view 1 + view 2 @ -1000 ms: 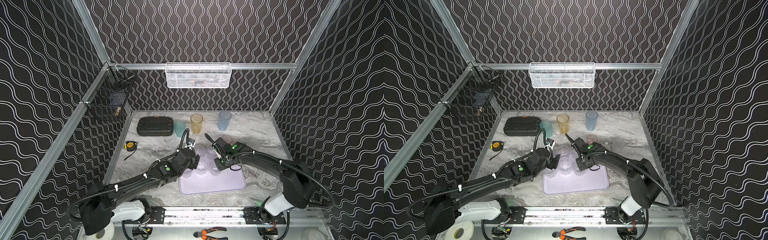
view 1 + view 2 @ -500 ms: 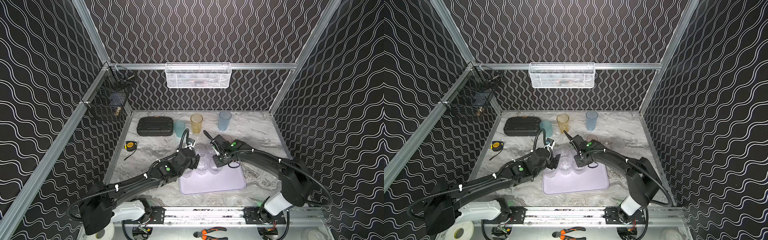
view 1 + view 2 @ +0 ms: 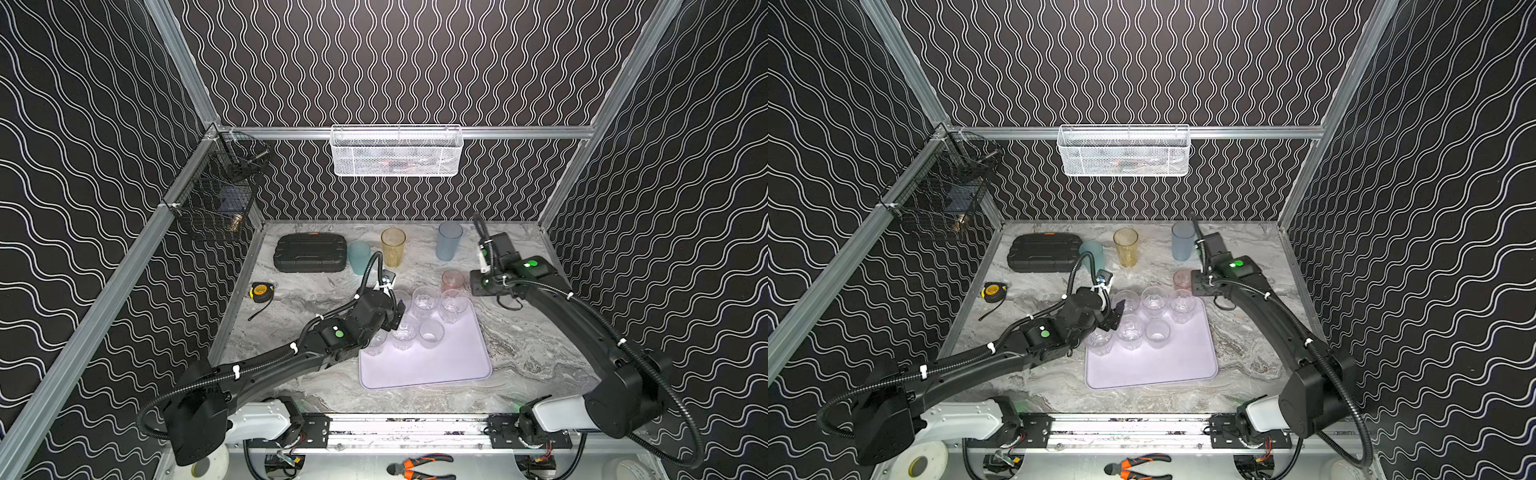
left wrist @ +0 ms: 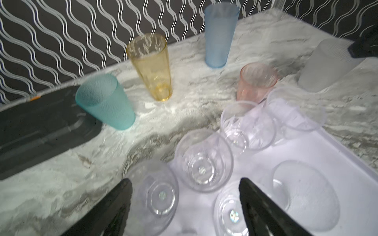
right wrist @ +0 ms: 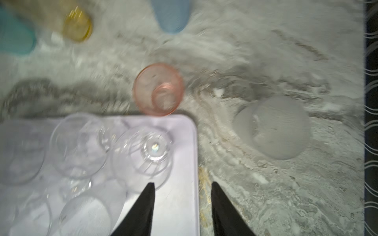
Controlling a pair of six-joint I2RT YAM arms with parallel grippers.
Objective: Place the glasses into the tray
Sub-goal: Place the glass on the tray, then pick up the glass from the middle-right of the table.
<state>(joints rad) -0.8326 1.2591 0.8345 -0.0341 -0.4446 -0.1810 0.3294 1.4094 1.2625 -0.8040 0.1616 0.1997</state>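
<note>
The lilac tray [image 3: 436, 365] [image 3: 1150, 365] carries several short clear glasses [image 3: 424, 301] [image 4: 202, 163] [image 5: 151, 149] upright in its far half. My left gripper [image 3: 397, 313] [image 4: 185, 183] hovers open over the far-left ones, gripping none. My right gripper [image 3: 478, 291] [image 5: 183, 183] stands open and empty above the tray's far-right rim. On the table behind the tray stand a pink glass [image 3: 453, 279] [image 5: 158, 88], a teal glass [image 3: 358, 257], an amber glass [image 3: 392, 247] and a blue glass [image 3: 449, 241]. A frosted white glass [image 5: 274, 126] [image 4: 327, 65] stands right of the pink one, hidden under my right arm in both top views.
A black ribbed case [image 3: 309, 252] lies at the back left, with a yellow tape measure [image 3: 262, 290] nearer. A white wire basket [image 3: 397, 151] hangs on the back wall and a black wire basket [image 3: 220, 195] on the left wall. Pliers [image 3: 419, 463] lie below the front rail.
My right gripper has opened and pulled back to the right, off the clear glasses at the tray's far edge. The left arm has barely moved.
</note>
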